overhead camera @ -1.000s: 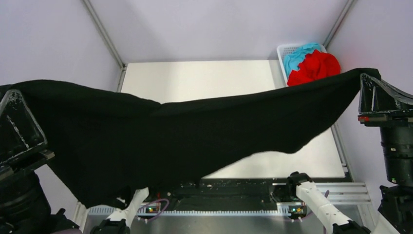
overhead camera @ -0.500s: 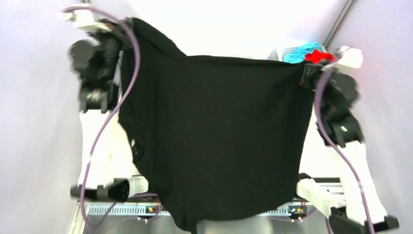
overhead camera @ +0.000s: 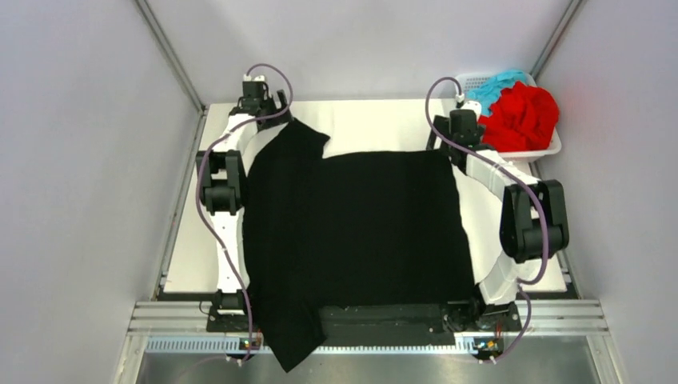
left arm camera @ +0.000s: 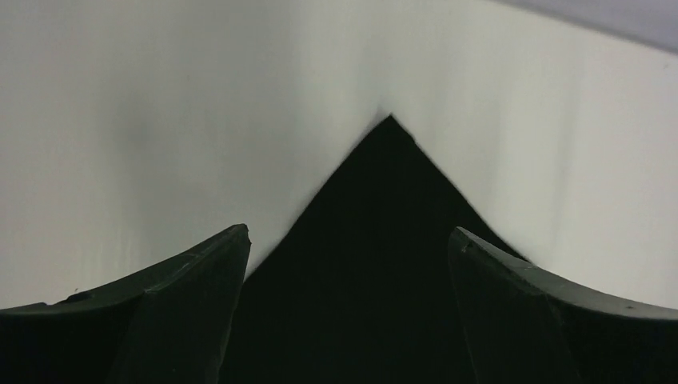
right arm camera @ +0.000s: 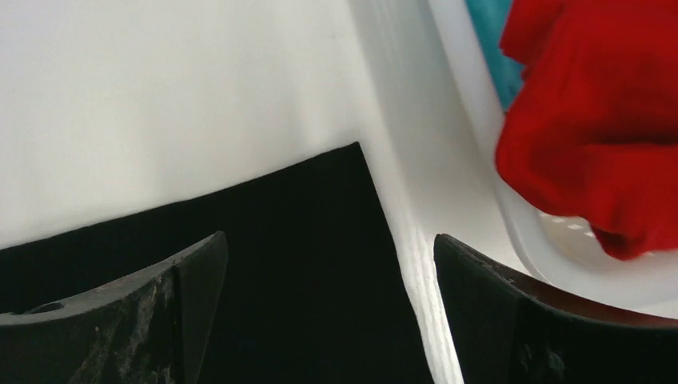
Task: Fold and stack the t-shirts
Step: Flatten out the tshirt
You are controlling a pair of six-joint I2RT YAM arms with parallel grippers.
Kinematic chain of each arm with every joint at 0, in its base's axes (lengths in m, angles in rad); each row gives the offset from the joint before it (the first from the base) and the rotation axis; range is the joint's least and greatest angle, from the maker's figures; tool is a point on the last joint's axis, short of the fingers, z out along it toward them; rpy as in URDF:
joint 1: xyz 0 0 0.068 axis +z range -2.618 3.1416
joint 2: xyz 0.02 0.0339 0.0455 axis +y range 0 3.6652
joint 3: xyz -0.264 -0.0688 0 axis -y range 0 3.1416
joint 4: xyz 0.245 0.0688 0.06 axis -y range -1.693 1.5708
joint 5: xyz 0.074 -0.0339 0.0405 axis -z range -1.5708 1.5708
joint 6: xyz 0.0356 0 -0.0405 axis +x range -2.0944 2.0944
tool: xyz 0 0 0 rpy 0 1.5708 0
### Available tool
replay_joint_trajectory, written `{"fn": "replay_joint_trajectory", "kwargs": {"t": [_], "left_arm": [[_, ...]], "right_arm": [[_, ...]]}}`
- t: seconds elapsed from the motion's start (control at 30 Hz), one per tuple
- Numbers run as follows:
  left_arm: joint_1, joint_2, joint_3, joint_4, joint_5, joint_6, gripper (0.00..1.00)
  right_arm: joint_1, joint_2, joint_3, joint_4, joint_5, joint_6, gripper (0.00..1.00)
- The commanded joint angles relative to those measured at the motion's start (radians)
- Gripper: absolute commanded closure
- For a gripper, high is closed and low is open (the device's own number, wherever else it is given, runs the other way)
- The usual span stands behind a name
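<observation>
Half a second ago the black t-shirt [overhead camera: 352,224] hung in the air, stretched between both arms. Now it lies spread on the tabletop [overhead camera: 384,120], so the lay-down looks done. My left tool [left arm camera: 348,240] stands wide open with nothing pinched, and a pointed corner of the black cloth lies under and just ahead of its fingers. My right tool [right arm camera: 329,238] is equally spread and empty, with a squarer corner of the shirt under it. Just beyond it to the right is the white basket [overhead camera: 552,148], which holds the red t-shirt [overhead camera: 524,116] and the teal t-shirt [overhead camera: 492,84]. Well behind both tools, the shirt's near end spills over the tabletop edge on the left. I judge the folding itself comes next, perhaps after straightening that overhang.
</observation>
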Motion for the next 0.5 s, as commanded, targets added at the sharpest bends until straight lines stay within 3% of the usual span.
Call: {"fn": "replay_joint_trajectory", "kwargs": {"t": [0.0,0.17,0.3,0.47], "left_arm": [[0.003,-0.09,0.055,-0.004,0.003,-0.026,0.02],[0.001,-0.271,-0.125,-0.035,-0.008,-0.069,0.02],[-0.018,-0.466,-0.421,-0.071,0.058,-0.11,0.02],[-0.08,-0.638,-0.757,-0.07,0.01,-0.167,0.02]], "right_arm": [[0.001,0.008,0.132,0.024,-0.064,-0.007,0.01],[0.01,-0.06,0.059,-0.019,-0.19,0.048,0.01],[0.049,-0.122,-0.04,-0.099,-0.272,0.076,0.01],[0.082,-0.149,-0.166,-0.152,-0.31,0.108,0.01]]}}
